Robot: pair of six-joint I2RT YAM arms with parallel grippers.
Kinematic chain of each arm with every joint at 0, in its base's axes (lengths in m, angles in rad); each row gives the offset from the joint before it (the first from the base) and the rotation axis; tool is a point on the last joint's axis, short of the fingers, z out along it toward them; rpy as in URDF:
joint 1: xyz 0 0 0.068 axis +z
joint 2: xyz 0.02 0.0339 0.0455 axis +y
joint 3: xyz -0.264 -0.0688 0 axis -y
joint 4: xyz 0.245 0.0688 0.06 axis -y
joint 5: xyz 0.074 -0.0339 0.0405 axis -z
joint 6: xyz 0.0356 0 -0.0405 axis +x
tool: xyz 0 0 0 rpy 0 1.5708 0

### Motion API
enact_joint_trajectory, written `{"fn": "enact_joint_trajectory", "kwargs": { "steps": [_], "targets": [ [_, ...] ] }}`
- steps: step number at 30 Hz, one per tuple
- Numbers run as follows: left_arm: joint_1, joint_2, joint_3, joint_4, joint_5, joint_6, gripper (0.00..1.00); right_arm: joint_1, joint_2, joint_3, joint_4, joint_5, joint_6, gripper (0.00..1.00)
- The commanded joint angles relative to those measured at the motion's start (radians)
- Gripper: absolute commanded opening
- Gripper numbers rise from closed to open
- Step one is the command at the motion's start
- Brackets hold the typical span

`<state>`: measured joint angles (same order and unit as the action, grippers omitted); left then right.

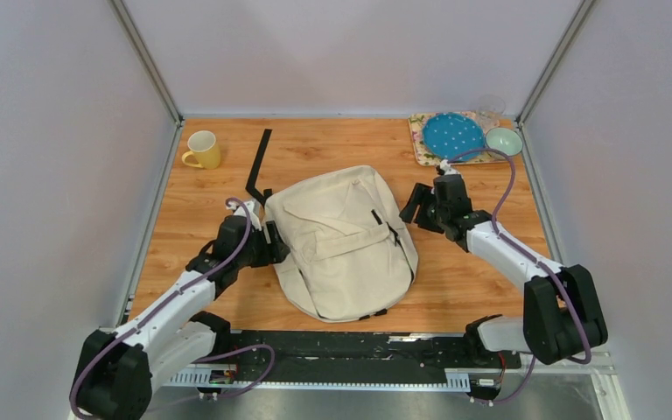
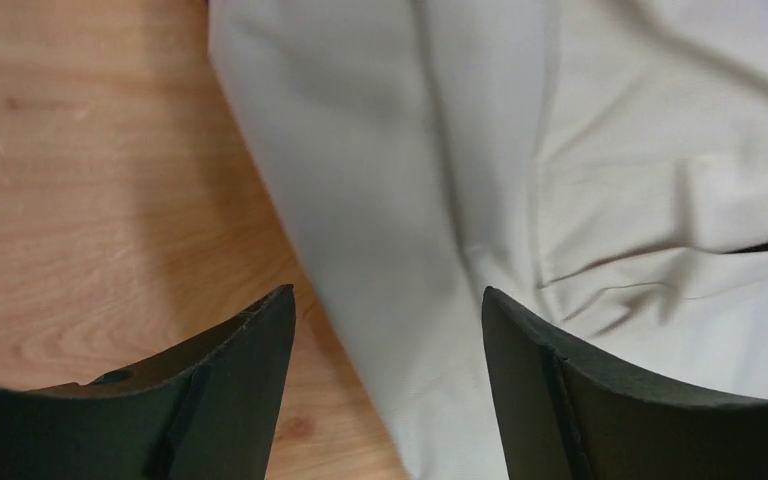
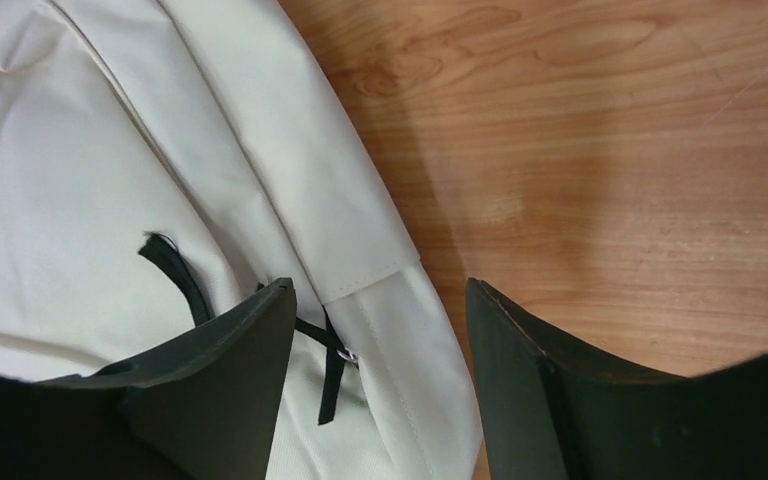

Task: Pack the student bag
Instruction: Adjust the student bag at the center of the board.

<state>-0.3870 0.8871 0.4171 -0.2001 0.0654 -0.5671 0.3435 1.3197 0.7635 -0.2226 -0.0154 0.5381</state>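
Student bag [image 1: 346,241], large cream fabric backpack, lies flat mid-table on the wooden tabletop [image 1: 490,280], front face up, slightly skewed, between the two arms. Front flap pocket faces up, black zipper pull [image 1: 376,214] on its right side, bits of black strap poking out at the near edge. A long black strap [image 1: 258,166] runs from the bag's far-left corner toward the far edge, kinked like an L. Left gripper [image 1: 269,243] sits at the bag's left edge, jaws spread. In the left wrist view its fingers [image 2: 230,380] stand well apart over the seam where cream fabric [image 2: 560,200] meets wood, nothing pinched. Right gripper [image 1: 417,204] is at the bag's right edge, near the far corner, jaws also spread. In the right wrist view the gripper [image 3: 380,290] straddles the bag's [image 3: 110,150] edge, one finger over fabric, the other over bare wood. A black zipper cord [image 3: 175,275] and a small metal ring [image 3: 345,353] lie just beside the fabric-side finger, not gripped. Fabric in both wrist views is plain cream with stitched seams. Further out: yellow ceramic mug [image 1: 202,150] at far left, upright, handle to the left, well apart from the bag. Far right corner holds a patterned rectangular tray [image 1: 420,144] carrying a blue white-dotted plate [image 1: 452,135]. A mint green bowl [image 1: 504,141] sits at the tray's right end, a clear glass [image 1: 490,107] just behind.
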Motion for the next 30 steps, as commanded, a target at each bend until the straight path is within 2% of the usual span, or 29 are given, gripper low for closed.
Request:
{"fn": "enact_joint_trajectory", "kwargs": {
  "steps": [1,4,7,13,17,20,25,28,30],
  "targets": [
    [0.026,0.091,-0.078,0.061,-0.006,-0.074,0.76,-0.023,0.038,-0.029,0.065,-0.136,0.054,0.66],
    [0.030,0.130,-0.133,0.230,0.114,-0.109,0.76,-0.023,0.065,-0.047,0.063,-0.164,0.072,0.66],
    [0.028,0.188,-0.117,0.300,0.188,-0.096,0.76,-0.021,0.069,-0.107,0.120,-0.245,0.098,0.66],
    [0.028,0.349,0.031,0.324,0.298,-0.001,0.76,-0.005,0.059,-0.211,0.213,-0.330,0.186,0.63],
    [0.030,0.441,0.130,0.363,0.417,0.009,0.76,0.057,0.009,-0.260,0.213,-0.305,0.223,0.63],
    [0.030,0.486,0.173,0.370,0.454,0.013,0.76,0.078,-0.062,-0.273,0.203,-0.242,0.230,0.63],
    [0.030,0.497,0.212,0.297,0.418,0.052,0.76,0.080,-0.195,-0.241,0.048,-0.069,0.188,0.64],
    [0.030,0.469,0.215,0.223,0.308,0.073,0.78,0.077,-0.272,-0.189,-0.052,0.066,0.133,0.68],
    [0.030,0.449,0.207,0.171,0.184,0.064,0.79,0.074,-0.312,-0.165,-0.104,0.136,0.105,0.72]
  ]
}}
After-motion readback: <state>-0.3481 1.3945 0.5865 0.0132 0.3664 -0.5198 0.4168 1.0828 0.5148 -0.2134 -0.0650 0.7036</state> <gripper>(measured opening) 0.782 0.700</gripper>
